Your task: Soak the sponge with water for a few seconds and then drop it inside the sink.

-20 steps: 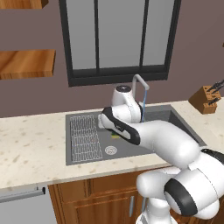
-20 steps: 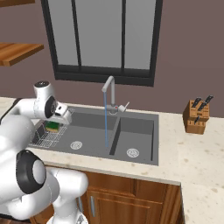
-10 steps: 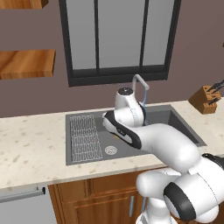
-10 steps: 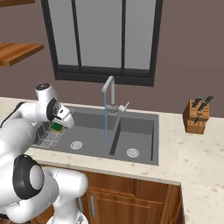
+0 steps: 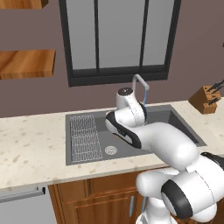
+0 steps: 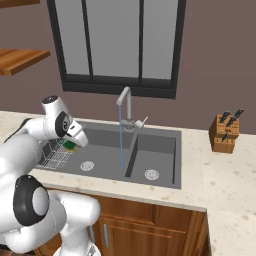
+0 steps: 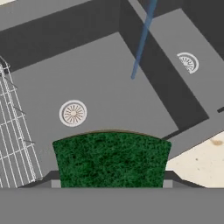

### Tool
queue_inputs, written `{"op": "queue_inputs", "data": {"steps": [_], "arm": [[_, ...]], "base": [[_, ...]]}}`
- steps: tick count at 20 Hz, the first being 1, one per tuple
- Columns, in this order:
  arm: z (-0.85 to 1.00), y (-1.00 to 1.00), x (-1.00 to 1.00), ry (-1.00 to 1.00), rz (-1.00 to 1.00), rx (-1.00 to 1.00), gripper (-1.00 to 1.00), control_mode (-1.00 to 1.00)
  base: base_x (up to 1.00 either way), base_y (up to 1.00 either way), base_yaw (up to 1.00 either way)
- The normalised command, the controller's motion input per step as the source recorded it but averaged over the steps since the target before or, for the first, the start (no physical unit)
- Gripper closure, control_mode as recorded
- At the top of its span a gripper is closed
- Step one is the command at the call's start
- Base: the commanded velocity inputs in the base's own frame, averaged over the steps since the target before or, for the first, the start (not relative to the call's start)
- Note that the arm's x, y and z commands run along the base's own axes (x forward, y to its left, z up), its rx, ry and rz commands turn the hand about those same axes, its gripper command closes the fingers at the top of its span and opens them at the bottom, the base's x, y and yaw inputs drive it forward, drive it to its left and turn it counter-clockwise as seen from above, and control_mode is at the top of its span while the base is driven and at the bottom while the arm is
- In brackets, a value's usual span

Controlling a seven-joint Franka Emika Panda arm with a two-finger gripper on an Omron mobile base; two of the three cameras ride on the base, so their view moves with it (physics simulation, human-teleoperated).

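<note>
The sponge point(image 7: 111, 159) shows its dark green top in the hand view, with my gripper point(image 7: 111, 183) shut on its two ends. In the right base view the gripper point(image 6: 75, 142) holds the sponge point(image 6: 69, 146) above the left basin of the sink point(image 6: 105, 150), by the edge of the wire rack point(image 6: 54, 156). The water point(image 6: 120, 142) falls as a thin blue stream from the faucet point(image 6: 125, 100), well to the right of the sponge and apart from it. In the hand view the water point(image 7: 142, 39) lands beyond the left drain point(image 7: 73, 113).
A knife block point(image 6: 224, 132) stands on the counter right of the sink. The second drain point(image 7: 188, 62) lies in the right basin past the divider. In the left base view my arm point(image 5: 148, 135) covers much of the sink point(image 5: 74, 159) beside the rack point(image 5: 85, 138).
My gripper has edged a little to the right with the sponge, off the rack side and nearer the stream. The water keeps running.
</note>
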Motion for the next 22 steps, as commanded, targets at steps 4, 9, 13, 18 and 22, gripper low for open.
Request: {"op": "queue_inputs", "data": {"steps": [4, 9, 13, 18, 22], "arm": [[0.00, -0.17, 0.06, 0.00, -0.04, -0.10, 1.00, -1.00], [0.00, -0.22, 0.06, 0.00, -0.02, -0.10, 1.00, -1.00], [0.00, -0.21, 0.08, -0.01, -0.02, -0.10, 1.00, -1.00], [0.00, -0.26, 0.02, -0.16, -0.02, -0.02, 1.00, -1.00], [0.00, -0.23, 0.00, -0.24, -0.01, 0.00, 1.00, -1.00]], "base": [[0.00, 0.00, 0.00], [0.00, 0.00, 0.00], [0.00, 0.00, 0.00], [0.00, 0.00, 0.00], [0.00, 0.00, 0.00]]}}
